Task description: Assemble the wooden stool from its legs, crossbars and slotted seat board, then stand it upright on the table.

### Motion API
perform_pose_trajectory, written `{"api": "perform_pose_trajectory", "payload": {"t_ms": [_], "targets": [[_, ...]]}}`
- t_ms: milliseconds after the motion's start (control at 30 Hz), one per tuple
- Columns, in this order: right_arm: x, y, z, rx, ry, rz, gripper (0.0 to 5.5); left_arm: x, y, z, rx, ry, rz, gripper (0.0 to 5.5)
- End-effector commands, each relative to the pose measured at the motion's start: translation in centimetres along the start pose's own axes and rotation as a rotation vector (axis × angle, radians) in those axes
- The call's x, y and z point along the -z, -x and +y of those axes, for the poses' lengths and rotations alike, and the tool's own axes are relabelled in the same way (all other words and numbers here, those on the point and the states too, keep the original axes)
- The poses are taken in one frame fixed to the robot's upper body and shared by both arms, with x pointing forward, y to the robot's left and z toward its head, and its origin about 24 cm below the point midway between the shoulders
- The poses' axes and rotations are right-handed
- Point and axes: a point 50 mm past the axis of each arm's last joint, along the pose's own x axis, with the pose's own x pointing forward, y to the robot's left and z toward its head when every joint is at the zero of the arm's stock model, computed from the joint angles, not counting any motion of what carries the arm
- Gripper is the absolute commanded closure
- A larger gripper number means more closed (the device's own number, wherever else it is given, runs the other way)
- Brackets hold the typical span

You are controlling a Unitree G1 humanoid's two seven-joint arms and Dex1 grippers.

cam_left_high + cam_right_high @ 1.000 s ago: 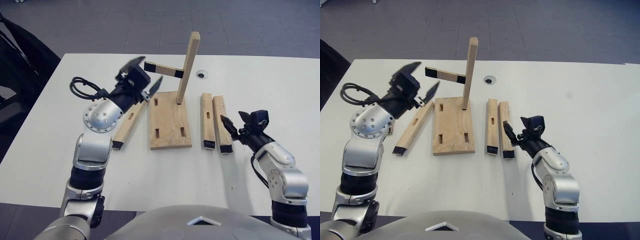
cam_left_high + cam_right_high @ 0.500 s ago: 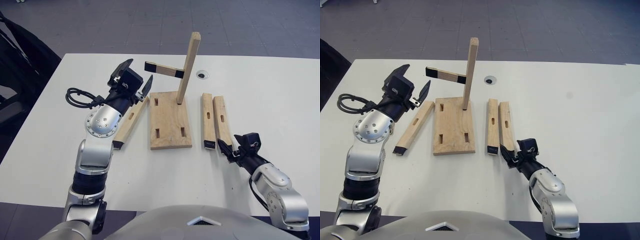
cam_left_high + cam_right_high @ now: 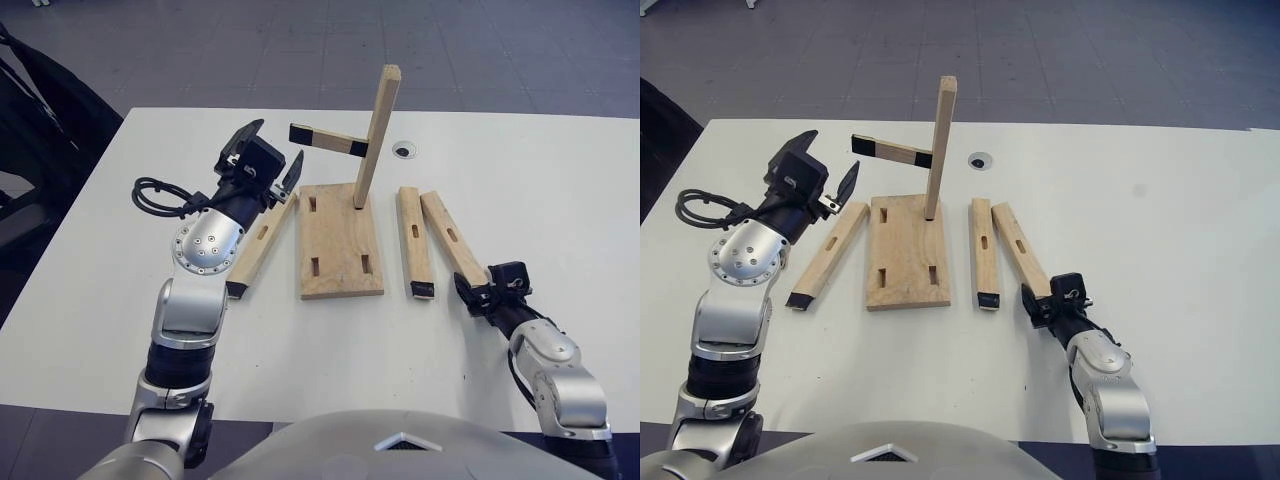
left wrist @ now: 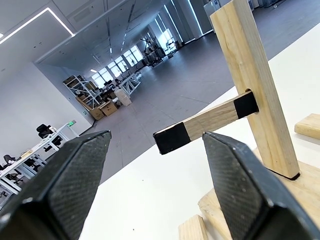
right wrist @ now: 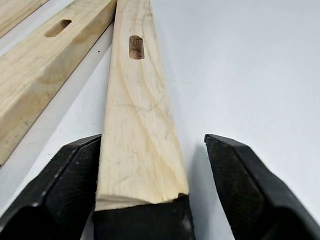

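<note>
The slotted seat board [image 3: 340, 240] lies flat at mid-table. One leg [image 3: 376, 135] stands upright in its far right slot, with a black-tipped crossbar [image 3: 325, 138] sticking out to the left. A loose leg [image 3: 260, 240] lies left of the board. My left gripper [image 3: 275, 145] hovers open over its far end, empty, and faces the crossbar [image 4: 205, 122]. Two more legs lie right of the board: a straight one [image 3: 412, 240] and a skewed one [image 3: 455, 245]. My right gripper [image 3: 487, 290] is open astride the skewed leg's [image 5: 135, 100] black-tipped near end, one finger [image 5: 75, 185] against the wood.
A round cable hole [image 3: 403, 150] sits in the white table [image 3: 560, 180] behind the right-hand legs. A black cable [image 3: 160, 192] loops beside my left forearm. Bare tabletop stretches to the far right and along the front edge.
My right gripper has drawn back to the near end of the outer right leg, and that leg's near end has swung rightward. The left gripper shifted slightly left, then stayed still.
</note>
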Motion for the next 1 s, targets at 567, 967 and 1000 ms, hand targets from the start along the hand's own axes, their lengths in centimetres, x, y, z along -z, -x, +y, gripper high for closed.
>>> {"api": "perform_pose_trajectory", "payload": {"t_ms": [567, 967, 1000], "targets": [[-19.5, -3.6, -0.2, -0.532, -0.323, -0.66, 3.43, -7.9, -1.5, 0.2, 0.638, 1.273, -0.302, 0.57], [-22.9, -1.3, 4.7, -1.267, -0.241, -0.608, 3.43, -9.9, -0.4, 1.6, 0.815, 1.513, -0.28, 0.0], [-23.1, -1.1, 4.8, -1.296, -0.244, -0.601, 3.43, -9.9, -0.1, 1.5, 0.83, 1.499, -0.275, 0.0]]}}
